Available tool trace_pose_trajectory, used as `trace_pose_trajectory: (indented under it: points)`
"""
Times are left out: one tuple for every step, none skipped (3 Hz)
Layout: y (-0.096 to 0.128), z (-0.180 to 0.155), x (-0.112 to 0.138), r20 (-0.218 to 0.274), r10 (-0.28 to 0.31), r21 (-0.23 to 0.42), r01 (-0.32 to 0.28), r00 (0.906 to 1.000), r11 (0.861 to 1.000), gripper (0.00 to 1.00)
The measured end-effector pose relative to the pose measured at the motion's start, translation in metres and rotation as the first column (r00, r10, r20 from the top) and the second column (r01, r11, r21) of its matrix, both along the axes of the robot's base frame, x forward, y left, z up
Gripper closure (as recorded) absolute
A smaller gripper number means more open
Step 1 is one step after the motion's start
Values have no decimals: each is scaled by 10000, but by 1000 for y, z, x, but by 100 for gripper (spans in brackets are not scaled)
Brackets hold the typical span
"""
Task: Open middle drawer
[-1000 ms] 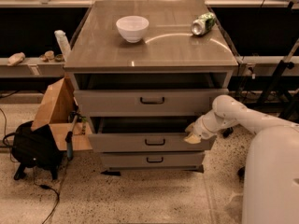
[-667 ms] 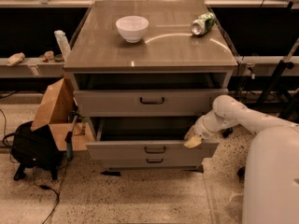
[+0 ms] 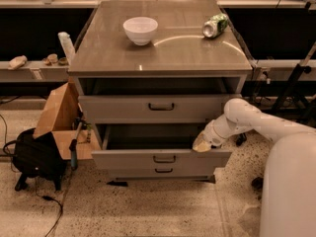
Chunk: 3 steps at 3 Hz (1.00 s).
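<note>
The middle drawer (image 3: 123, 160) sits in the lower centre of the frame, pulled out toward the camera so that its front stands forward of the drawer fronts above and below it. Its front is a flat, pale-grey panel of medium height, wide and plain, with a small dark bar handle (image 3: 164, 158) at its centre. Behind the front a shallow, shadowed grey interior lies open to view, with straight smooth walls. My claw (image 3: 202, 143) is at the right end of that front, down on its top edge, a pale cream-coloured tip at the end of my rounded white arm (image 3: 256, 122), which comes in from the right of the frame. Whether my claw is clamped on that edge or only resting against it I cannot tell. The top drawer (image 3: 118, 108) above has the taller front and the same kind of dark handle, with a dark slot over it. The bottom drawer (image 3: 128, 171) shows only a narrow strip under the middle one. The cabinet top (image 3: 168, 51) is a smooth grey-brown slab with a soft sheen. A round white bowl (image 3: 140, 29) stands on it in the upper centre, and a green and white can (image 3: 215, 25) lies on its side in the upper right. At the left of the frame a brown cardboard box (image 3: 57, 115) leans open beside the cabinet, with a black bag (image 3: 34, 157) in front of it on the speckled floor (image 3: 148, 206).
</note>
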<state>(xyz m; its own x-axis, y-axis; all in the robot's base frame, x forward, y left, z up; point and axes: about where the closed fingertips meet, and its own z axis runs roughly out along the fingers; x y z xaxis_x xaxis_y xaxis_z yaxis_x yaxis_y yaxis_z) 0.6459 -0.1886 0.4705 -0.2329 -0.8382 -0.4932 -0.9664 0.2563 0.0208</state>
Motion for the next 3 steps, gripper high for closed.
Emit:
trace_pose_trajectory:
  points:
    - [5, 42, -5, 462, 182, 26, -183, 9988, 9998, 53]
    - [14, 90, -11, 935, 449, -93, -442, 9946, 9990, 22]
    - [14, 91, -10, 949, 453, -97, -446, 9945, 9990, 1]
